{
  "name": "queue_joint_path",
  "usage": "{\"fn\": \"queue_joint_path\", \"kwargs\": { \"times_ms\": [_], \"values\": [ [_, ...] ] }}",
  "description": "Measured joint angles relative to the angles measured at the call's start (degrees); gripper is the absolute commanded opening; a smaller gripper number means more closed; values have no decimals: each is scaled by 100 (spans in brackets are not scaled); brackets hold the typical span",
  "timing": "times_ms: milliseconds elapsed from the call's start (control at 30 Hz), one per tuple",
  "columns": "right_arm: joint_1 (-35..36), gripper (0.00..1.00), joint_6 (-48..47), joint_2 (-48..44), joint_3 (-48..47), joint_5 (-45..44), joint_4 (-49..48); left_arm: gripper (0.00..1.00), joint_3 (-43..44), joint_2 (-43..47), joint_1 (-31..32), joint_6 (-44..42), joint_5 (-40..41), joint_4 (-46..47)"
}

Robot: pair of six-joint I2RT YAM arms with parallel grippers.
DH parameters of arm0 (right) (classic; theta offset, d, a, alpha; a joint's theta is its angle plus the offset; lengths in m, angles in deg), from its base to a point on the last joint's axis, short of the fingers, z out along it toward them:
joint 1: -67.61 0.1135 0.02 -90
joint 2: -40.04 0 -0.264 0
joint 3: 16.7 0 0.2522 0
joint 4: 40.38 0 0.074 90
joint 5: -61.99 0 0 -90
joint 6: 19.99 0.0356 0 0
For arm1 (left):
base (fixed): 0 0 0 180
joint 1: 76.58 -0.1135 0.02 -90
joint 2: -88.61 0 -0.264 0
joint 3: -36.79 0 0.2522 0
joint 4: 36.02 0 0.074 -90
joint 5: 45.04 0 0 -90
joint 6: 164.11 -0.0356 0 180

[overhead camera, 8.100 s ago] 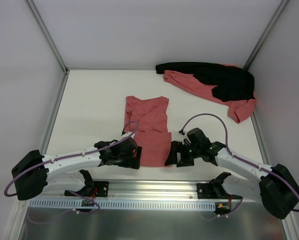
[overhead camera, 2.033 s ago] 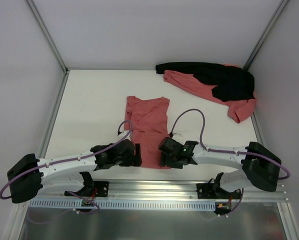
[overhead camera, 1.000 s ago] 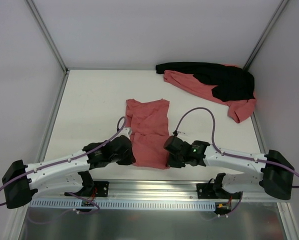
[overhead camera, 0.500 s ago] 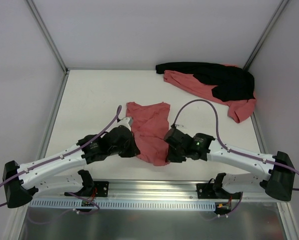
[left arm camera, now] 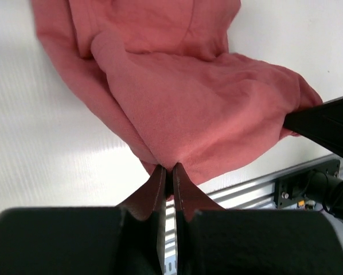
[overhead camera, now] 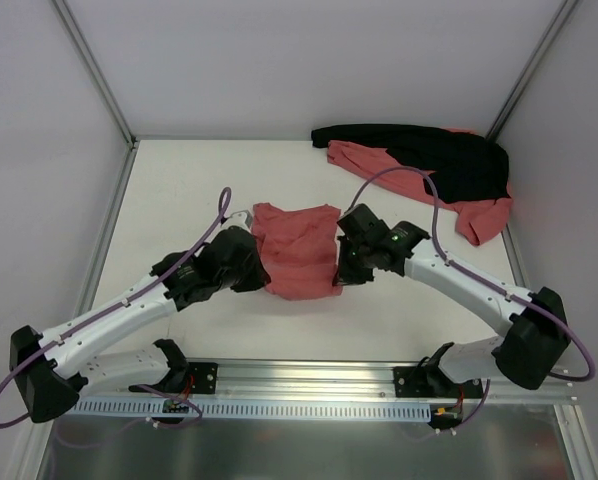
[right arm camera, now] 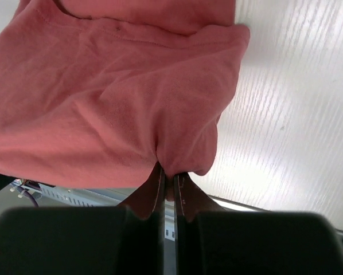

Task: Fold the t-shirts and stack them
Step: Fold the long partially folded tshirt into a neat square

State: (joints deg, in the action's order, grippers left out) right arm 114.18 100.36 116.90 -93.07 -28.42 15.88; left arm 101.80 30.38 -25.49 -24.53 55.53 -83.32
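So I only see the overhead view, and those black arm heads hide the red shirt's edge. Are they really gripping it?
Observer: Yes. In the left wrist view the left gripper is shut on a bunched fold of the t-shirt.
Operator: And the right one?
Observer: Its own camera shows the right gripper shut on the same t-shirt's edge, with cloth puckered just above its closed jaws.
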Motion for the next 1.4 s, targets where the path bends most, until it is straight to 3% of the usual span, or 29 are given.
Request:
{"fn": "queue_joint_path", "kwargs": {
  "times_ms": [433, 933, 1200, 1267, 1300, 1333, 1400],
  "values": [
    [-879, 0, -855, 1379, -1436, 918, 68, 0, 566, -1123, -1576, -824, -376, 293],
    [-1884, 1, -1495, 3171, -3901, 1567, 555, 0, 2771, -3512, -2920, -1600, -1473, 717],
    [-2149, 0, -1572, 4330, -4597, 1799, 463, 0, 3812, -4981, -3303, -1646, -2190, 824],
    [-2223, 11, -1567, 4566, -4605, 1847, 269, 9, 3875, -5270, -3390, -1687, -2326, 997],
    [-2262, 23, -1558, 4669, -4607, 1871, 162, 25, 3875, -5399, -3416, -1735, -2363, 1093],
    [-2317, 99, -1561, 4776, -4629, 1899, 28, 72, 3875, -5493, -3436, -1781, -2361, 1178],
    [-2435, 100, -1554, 5034, -4765, 1941, -243, 95, 3875, -5619, -3473, -1878, -2321, 1368]
  ]
}}
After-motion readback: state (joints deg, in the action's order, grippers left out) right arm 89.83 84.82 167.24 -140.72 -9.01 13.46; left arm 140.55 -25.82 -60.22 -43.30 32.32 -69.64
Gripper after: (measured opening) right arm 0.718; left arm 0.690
